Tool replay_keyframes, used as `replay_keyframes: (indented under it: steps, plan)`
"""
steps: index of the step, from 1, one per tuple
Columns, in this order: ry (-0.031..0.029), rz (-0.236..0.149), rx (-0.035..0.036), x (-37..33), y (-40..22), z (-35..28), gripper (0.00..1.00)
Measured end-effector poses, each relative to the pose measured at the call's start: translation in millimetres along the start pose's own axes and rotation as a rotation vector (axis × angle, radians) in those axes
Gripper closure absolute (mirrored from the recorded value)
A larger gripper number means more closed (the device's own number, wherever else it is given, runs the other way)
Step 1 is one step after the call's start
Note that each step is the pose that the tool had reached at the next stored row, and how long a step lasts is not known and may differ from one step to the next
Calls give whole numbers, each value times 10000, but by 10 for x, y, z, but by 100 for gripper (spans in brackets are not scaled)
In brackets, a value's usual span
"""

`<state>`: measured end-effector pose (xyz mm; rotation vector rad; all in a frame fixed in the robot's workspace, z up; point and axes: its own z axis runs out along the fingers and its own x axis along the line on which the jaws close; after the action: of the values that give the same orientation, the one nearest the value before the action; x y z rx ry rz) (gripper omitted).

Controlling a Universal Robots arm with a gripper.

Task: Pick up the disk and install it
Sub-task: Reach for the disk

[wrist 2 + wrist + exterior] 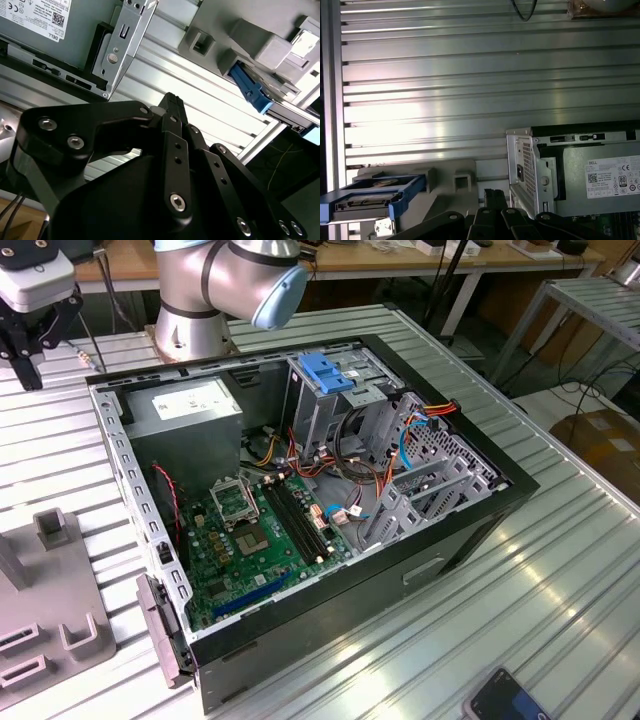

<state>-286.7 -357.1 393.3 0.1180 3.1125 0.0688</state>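
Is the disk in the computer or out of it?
Out. In the first wrist view the disk sits in a grey holder on the table, apart from the computer case.

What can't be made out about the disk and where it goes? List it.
1. Disk, first wrist view: one end cut off by the picture's edge; grey holder hides its underside.
2. Disk, second wrist view: cut off by the picture's right edge.
3. Gripper, exterior view: cut off by the exterior view's left edge.
4. Drive cage, exterior view: blue handle and cables hide its inside.
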Motion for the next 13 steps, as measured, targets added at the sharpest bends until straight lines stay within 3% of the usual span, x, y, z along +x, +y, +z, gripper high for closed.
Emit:
replay_keyframes:
  steps: [13]
  plan:
    - [0,0,0,204,-15,-5,90]
